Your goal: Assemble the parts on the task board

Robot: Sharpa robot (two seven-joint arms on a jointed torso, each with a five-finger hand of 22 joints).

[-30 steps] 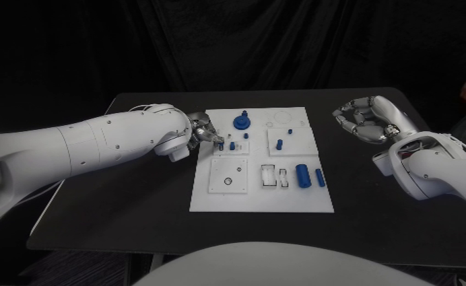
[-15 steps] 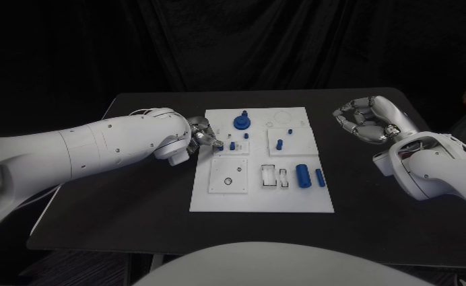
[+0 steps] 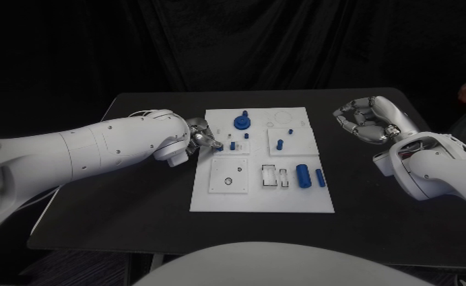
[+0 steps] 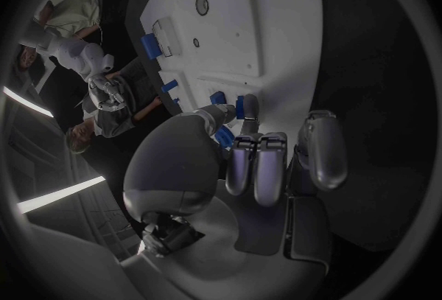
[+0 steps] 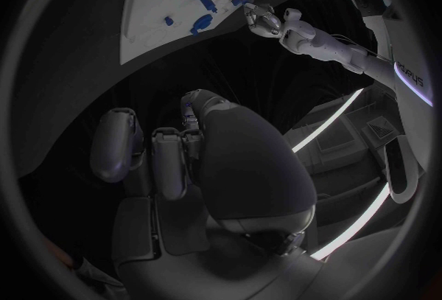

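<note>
Left hand (image 3: 202,135) sits at the task board's (image 3: 225,198) 9 o'clock edge, fingers (image 4: 258,167) curled in next to a small blue peg (image 3: 232,145); can't tell if it's actually pinching it. Right hand (image 3: 363,120) is off the board at 3 o'clock, above the black table (image 3: 126,205), fingers curled, holding nothing. Blue knob (image 3: 242,122) stands at the board's 12 o'clock, blue cylinder (image 3: 303,175) lies toward 4 o'clock.

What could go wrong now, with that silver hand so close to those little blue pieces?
The left hand works at the task board's left edge, fingertips at a small blue peg; whether it grips the peg is unclear. The peg could slip or go in crooked. Neighbouring blue pegs stand close and might get knocked. The right hand hangs curled beside the board, too far to steady anything.
</note>
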